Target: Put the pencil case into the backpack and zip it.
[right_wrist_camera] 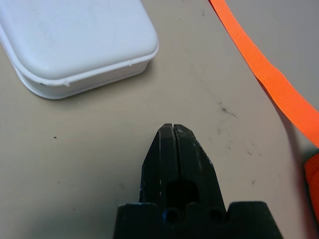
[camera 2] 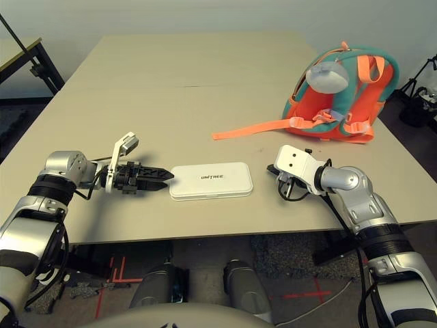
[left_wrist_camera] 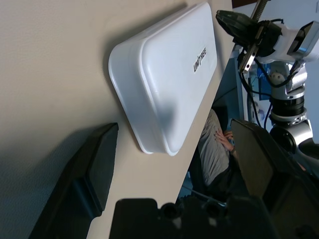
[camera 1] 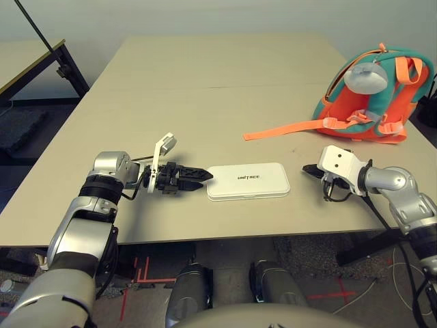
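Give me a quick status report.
Left gripper open beside pencil case. Right gripper shut, empty. Case flat on table, backpack apart. Nothing blocking.

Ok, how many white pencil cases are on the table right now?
1. The pencil case lies flat near the table's front edge, between the two grippers; none other shows.
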